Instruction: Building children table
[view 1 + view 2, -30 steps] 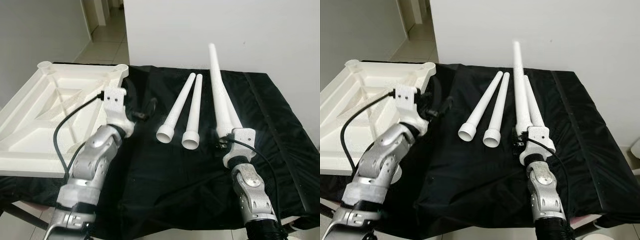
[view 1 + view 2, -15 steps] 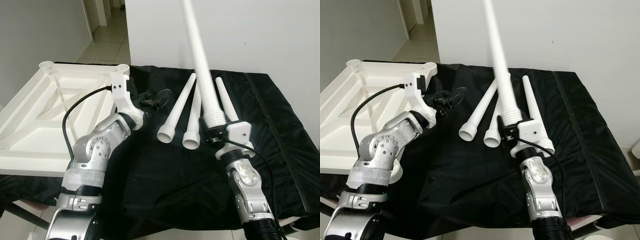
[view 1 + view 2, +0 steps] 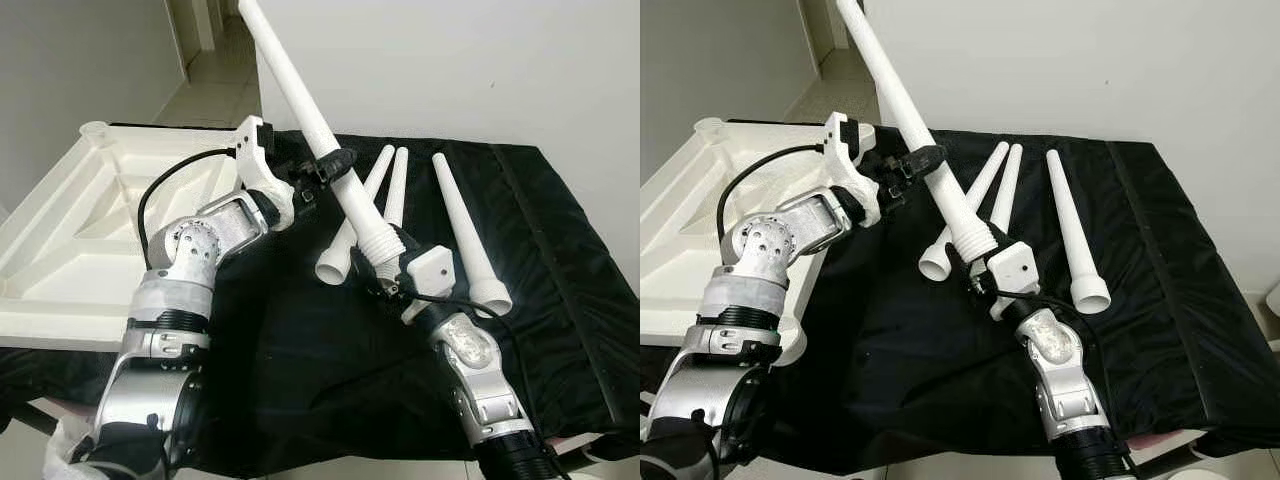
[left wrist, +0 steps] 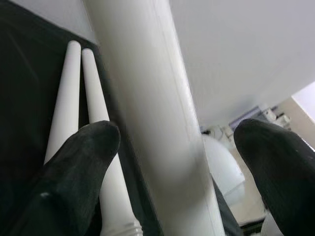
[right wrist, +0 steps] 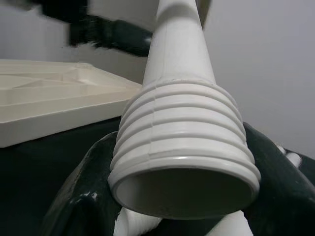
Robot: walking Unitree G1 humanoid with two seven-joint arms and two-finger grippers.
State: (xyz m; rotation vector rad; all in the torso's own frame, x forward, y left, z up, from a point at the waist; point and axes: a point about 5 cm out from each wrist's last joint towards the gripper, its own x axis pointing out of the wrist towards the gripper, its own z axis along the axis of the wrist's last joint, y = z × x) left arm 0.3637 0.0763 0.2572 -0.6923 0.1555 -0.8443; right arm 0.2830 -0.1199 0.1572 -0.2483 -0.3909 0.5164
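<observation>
My right gripper is shut on the threaded thick end of a long white table leg, which slants up and to the left over the table. In the right wrist view the leg's ribbed end sits between both black fingers. My left gripper is open and straddles the leg's shaft about halfway up, with a gap on one side in the left wrist view. The white tabletop lies upside down at the left. Three more legs lie on the black cloth.
A black cloth covers the work table, whose front edge is close to me. A white wall stands right behind it. At the far left a tiled corridor leads away.
The right gripper has tilted the held leg from upright over to the left. The left gripper has risen a little and now has its fingers around the leg's shaft.
</observation>
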